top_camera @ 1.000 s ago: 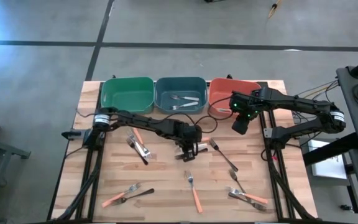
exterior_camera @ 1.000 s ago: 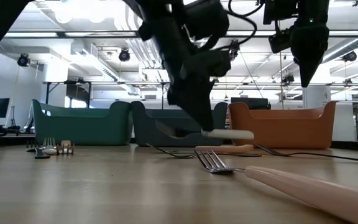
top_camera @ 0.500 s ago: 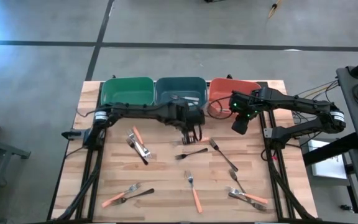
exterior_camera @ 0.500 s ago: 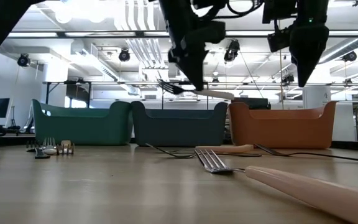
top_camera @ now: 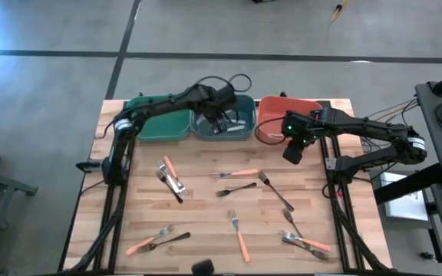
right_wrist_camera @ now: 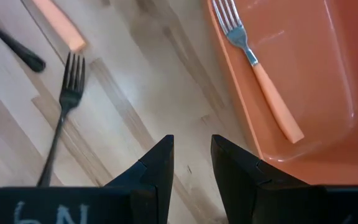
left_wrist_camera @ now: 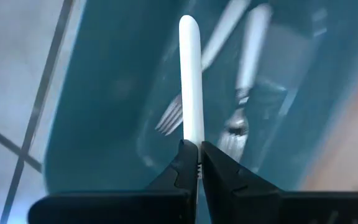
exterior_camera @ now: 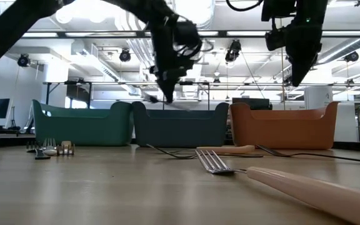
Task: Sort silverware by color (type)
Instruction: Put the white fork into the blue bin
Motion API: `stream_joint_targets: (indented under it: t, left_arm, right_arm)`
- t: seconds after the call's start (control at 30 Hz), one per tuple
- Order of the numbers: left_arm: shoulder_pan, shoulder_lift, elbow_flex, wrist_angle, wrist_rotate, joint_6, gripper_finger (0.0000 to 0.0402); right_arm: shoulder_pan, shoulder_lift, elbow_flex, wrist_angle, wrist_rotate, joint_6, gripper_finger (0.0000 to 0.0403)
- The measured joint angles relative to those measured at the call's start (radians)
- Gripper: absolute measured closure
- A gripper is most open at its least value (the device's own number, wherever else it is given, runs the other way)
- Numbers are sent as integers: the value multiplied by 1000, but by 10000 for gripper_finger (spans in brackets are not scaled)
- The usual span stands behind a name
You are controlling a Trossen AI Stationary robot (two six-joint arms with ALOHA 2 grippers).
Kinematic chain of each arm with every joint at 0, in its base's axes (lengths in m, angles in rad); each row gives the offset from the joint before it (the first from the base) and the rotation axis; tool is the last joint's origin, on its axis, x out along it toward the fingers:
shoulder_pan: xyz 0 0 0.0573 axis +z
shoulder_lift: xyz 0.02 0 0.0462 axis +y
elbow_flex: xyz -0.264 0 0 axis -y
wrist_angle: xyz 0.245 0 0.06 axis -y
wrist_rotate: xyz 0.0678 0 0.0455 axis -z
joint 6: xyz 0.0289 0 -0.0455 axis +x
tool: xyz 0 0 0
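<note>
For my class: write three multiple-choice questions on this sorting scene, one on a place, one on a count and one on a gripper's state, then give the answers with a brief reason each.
1. Where is the left gripper?
A. over the blue bin
B. over the green bin
C. low over the table's front edge

2. How many bins stand at the table's far edge?
A. two
B. three
C. four

3. What state is the left gripper in?
A. open and empty
B. shut on a white-handled utensil
C. shut on a black fork

Answers:
1 A: it hangs over the blue bin.
2 B: green bin, blue, orange bin.
3 B: the left wrist view shows its fingers clamping the white-handled utensil.
</note>
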Motion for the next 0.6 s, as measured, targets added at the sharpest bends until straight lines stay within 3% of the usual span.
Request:
stream_joint_targets:
  t: [0.13,0.27,0.5,0.6]
  left_arm:
    - [56,0,-26,7,52,36,401]
    - [92,0,-26,18,187,39,401]
    - [124,0,-21,18,208,58,378]
    - [129,0,-21,17,269,78,360]
  right_arm:
    - [0,0,0,35,0,30,305]
    - [0,0,0,67,0,47,305]
    - [0,1,0,91,0,100,305]
    - [0,1,0,91,0,102,305]
